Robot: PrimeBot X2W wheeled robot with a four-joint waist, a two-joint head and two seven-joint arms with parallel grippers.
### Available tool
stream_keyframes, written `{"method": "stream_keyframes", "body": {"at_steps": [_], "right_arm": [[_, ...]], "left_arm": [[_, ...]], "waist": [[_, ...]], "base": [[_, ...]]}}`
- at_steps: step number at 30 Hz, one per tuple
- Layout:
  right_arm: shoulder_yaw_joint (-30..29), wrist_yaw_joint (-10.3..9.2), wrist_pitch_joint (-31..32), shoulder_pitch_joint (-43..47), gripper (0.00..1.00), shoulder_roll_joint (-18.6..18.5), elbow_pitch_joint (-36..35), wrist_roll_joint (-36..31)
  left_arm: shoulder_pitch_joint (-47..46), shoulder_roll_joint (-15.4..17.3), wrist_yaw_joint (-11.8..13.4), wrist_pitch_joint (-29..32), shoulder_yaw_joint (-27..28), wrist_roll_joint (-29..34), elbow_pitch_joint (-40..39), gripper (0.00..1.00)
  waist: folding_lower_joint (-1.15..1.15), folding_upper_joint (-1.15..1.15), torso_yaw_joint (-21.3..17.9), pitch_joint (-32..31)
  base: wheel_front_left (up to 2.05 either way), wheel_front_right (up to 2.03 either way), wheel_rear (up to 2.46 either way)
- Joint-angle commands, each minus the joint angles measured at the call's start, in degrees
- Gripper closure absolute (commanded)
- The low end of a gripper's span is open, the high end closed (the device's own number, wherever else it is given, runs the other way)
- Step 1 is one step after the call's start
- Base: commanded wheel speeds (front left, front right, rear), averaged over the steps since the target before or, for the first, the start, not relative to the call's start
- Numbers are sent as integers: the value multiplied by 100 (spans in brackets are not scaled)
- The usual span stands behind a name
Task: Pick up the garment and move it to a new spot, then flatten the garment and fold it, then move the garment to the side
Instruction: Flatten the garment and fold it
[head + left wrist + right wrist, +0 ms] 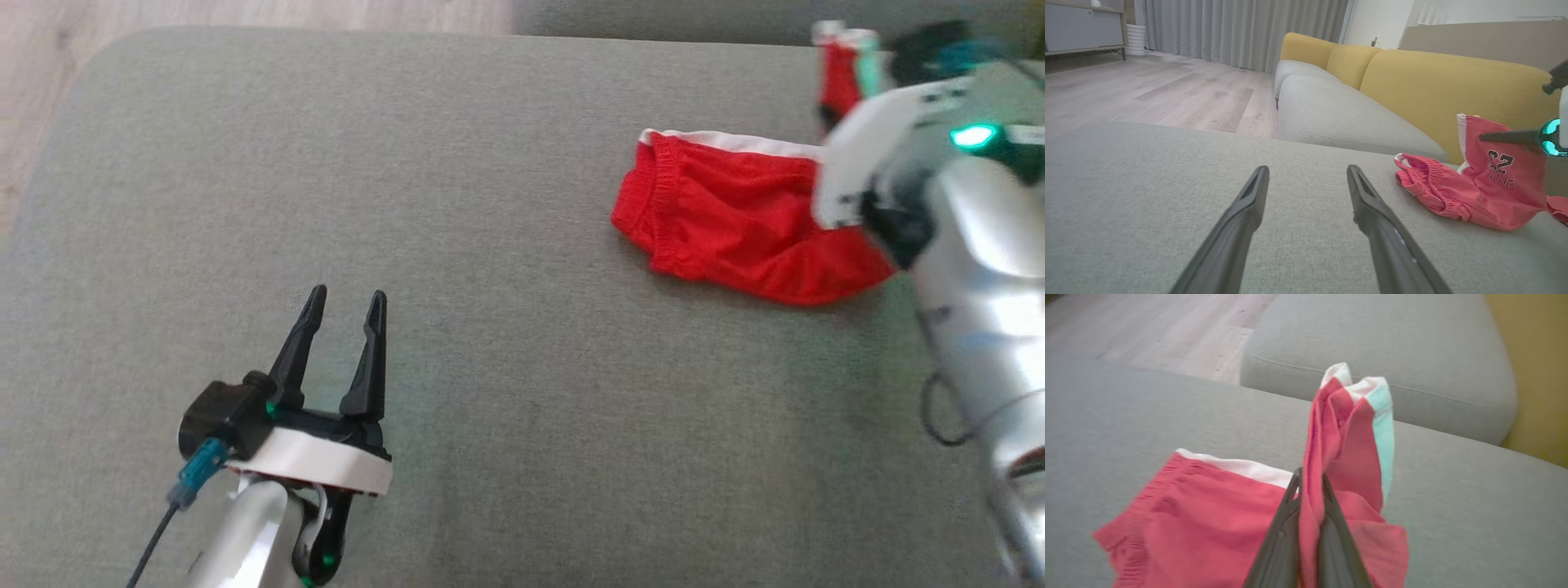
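Nearest, at left, the left gripper [348, 294] stands spread wide and empty over the grey cushion [522, 425]. Far right, the right gripper [1311, 477] is clamped on a raised fold of the red garment [735, 233]; the rest lies on the cushion.

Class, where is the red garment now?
In the head view the red garment lies on the right side of the grey cushion, one part pinched up by the right gripper, apart from the open left gripper.

Silver forearm [245, 523], 2 black fingers [300, 339] (teal plug [200, 469]).
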Motion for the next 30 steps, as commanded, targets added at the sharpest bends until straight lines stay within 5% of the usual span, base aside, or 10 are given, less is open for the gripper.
{"method": "stream_keyframes", "body": {"at_steps": [1,9,10,11,12,19,25,30], "right_arm": [[142,42,155,-163,100,279,-329,-70],[354,42,641,266,100,933,-697,-182],[357,42,665,321,70,966,-730,-186],[354,42,682,374,16,995,-771,-177],[338,42,682,423,0,1021,-828,-149],[123,42,497,682,0,1060,-1767,565],[-373,42,390,1028,0,362,-2526,489],[-982,42,413,1488,0,-105,-2498,-81]], "left_arm": [[-171,109,-31,-30,130,-58,-127,0],[-209,67,-31,-30,35,-105,-94,0],[-218,64,-31,-30,26,-111,-92,0],[-224,63,-31,-30,24,-115,-89,0],[-227,64,-31,-30,25,-118,-87,0],[-131,98,-29,-30,112,-118,-70,0],[-76,134,-24,-30,148,-93,-81,0],[-114,118,-25,-30,79,-71,-91,0]], "waist": [[0,0,111,-3],[0,0,427,15],[0,0,450,17],[0,0,464,16],[0,0,474,15],[0,0,338,-113],[0,0,138,-238],[0,0,88,-183]], "base": [[0,0,0],[0,0,0],[0,0,0],[0,0,0],[0,0,0],[0,0,0],[0,0,0],[0,0,0]]}}
